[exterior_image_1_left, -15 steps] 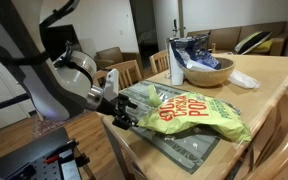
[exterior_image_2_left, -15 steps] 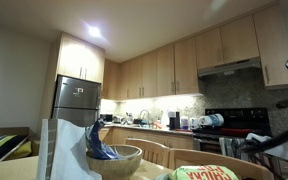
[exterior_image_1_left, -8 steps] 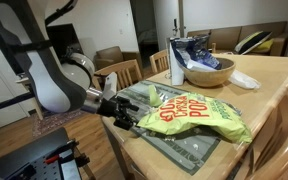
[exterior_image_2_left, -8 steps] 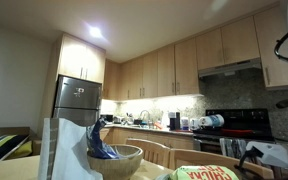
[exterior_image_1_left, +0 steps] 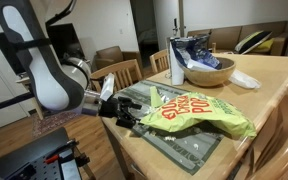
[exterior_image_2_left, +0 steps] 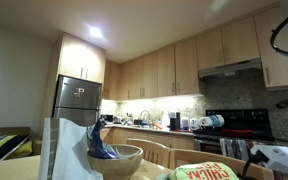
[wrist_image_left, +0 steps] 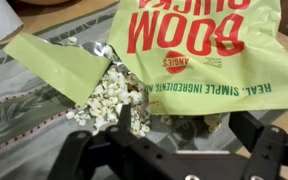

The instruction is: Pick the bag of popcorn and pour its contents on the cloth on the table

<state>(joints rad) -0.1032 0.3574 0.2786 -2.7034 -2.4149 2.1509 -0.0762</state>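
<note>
Since the earlier frame the bag of popcorn point(wrist_image_left: 199, 50) has shifted a little on the cloth point(wrist_image_left: 24, 115). I'm holding the pincer point(wrist_image_left: 169, 160) spread wide, gripping nothing, at the bottom edge. The bag is filling the upper frame, with popcorn point(wrist_image_left: 114, 100) spilling centre-left.

wooden bowl point(exterior_image_1_left: 209, 71) | blue-and-white bag point(exterior_image_1_left: 189, 50): upright, inside bowl | chair point(exterior_image_1_left: 124, 71) | fridge point(exterior_image_2_left: 76, 100): steel, kitchen background

My end effector point(exterior_image_1_left: 125, 113), jaws spread, sits at the end of the large crinkly lime-green popcorn bag point(exterior_image_1_left: 199, 115) with orange-red lettering. The bag lies flat on the long grey-green woven cloth point(exterior_image_1_left: 189, 150) over the light wooden worktop point(exterior_image_1_left: 274, 95). Beyond the bag stands a round wooden bowl point(exterior_image_1_left: 210, 72), with a blue-and-white bag point(exterior_image_1_left: 189, 48) at its rim.
</note>
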